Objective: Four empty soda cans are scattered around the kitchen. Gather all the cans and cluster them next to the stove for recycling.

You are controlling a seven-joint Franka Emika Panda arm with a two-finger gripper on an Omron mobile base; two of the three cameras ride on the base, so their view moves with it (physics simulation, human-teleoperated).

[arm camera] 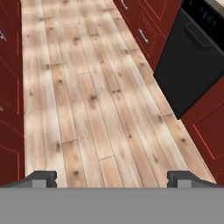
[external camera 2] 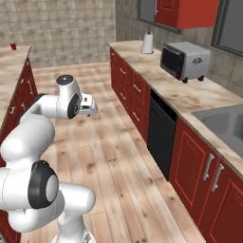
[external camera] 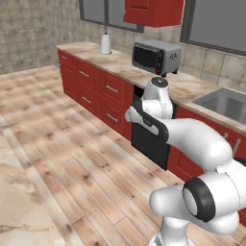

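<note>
Wood flooring (arm camera: 87,100) ran below my gripper (arm camera: 111,178), jaws wide apart and empty. One red soda can (external camera 2: 13,46) sat upper left, far off; I risked clipping the red cabinets (external camera 2: 21,90) driving there.

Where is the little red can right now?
In the right base view, the red can stands far back on the left-hand countertop, across the wooden floor from the toaster oven.
</note>
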